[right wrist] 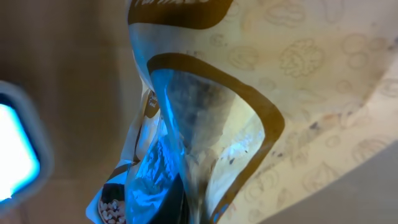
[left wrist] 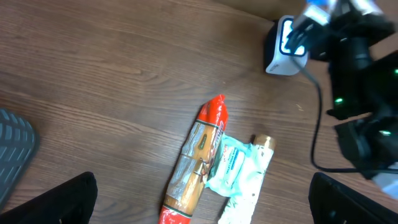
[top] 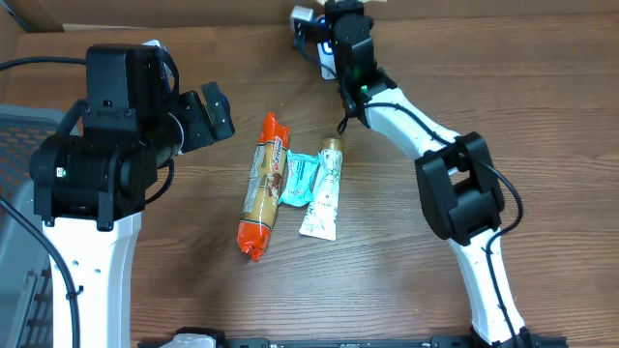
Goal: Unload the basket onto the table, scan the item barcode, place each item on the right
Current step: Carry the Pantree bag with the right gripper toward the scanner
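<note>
Jaws of the right gripper are fully closed, and a cream foil pouch with brown curved bands and a faint walnut print is judged to be pinched in them. It fills the right wrist view, though the fingers themselves are hidden behind it. The pouch is hung just beside a small white scanner with a glowing blue window, and its crumpled lower face is washed in that blue light. No barcode can be made out on the side shown.

The scanning step itself is therefore taken to be in hand, at the far edge of the brown wooden table. What is called for next is a slow turn of the pouch until its printed code is squared to the window.

The left gripper is held wide open and empty, well apart from the scanner. Near it on the table are laid a tan sausage-shaped pack with red ends, a pale teal sachet touching it, and a white tube with a gold cap.
</note>
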Tool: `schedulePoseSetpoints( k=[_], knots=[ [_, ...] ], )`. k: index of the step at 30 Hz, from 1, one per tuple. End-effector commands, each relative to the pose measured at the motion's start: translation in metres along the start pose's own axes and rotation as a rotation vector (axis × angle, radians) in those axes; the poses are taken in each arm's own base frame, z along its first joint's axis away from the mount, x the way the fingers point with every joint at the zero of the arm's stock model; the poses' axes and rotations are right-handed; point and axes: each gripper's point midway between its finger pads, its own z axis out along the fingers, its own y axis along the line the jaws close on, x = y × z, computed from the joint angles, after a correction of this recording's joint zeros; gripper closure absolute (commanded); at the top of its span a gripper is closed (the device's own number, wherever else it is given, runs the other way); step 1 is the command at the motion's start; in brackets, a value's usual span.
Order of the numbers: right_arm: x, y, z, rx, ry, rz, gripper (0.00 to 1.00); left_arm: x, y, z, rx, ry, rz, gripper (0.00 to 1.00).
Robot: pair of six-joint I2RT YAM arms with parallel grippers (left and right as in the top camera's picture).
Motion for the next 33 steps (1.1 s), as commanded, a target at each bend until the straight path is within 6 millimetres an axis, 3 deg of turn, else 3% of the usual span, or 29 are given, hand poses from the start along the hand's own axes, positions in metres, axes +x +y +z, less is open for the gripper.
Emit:
schedulePoseSetpoints(
  k=[1,5,14,27,31,33],
  knots=[
    [-0.021,0.006,0.002,0.014,-0.096,-0.008,0.96,-0.006,0.001,-0.004,-0.003,-0.021,-0.011,0.00],
    [-0.026,0.003,0.003,0.076,-0.121,0.010,0.96,-0.006,0.001,-0.004,-0.003,-0.021,-0.011,0.00],
    [-0.027,0.015,0.005,0.052,-0.144,-0.015,0.96,-0.006,0.001,-0.004,-0.003,-0.021,-0.011,0.00],
    [-0.035,0.014,0.004,0.048,-0.189,0.076,0.96,-0.006,0.001,-0.004,-0.003,-0.021,-0.011,0.00],
    [-0.035,-0.006,0.001,0.078,-0.194,0.162,0.96,-0.006,0.001,-0.004,-0.003,-0.021,-0.011,0.00],
    [-0.037,-0.032,-0.004,0.102,-0.225,0.268,0.96,-0.006,0.001,-0.004,-0.003,-0.021,-0.011,0.00]
  ],
)
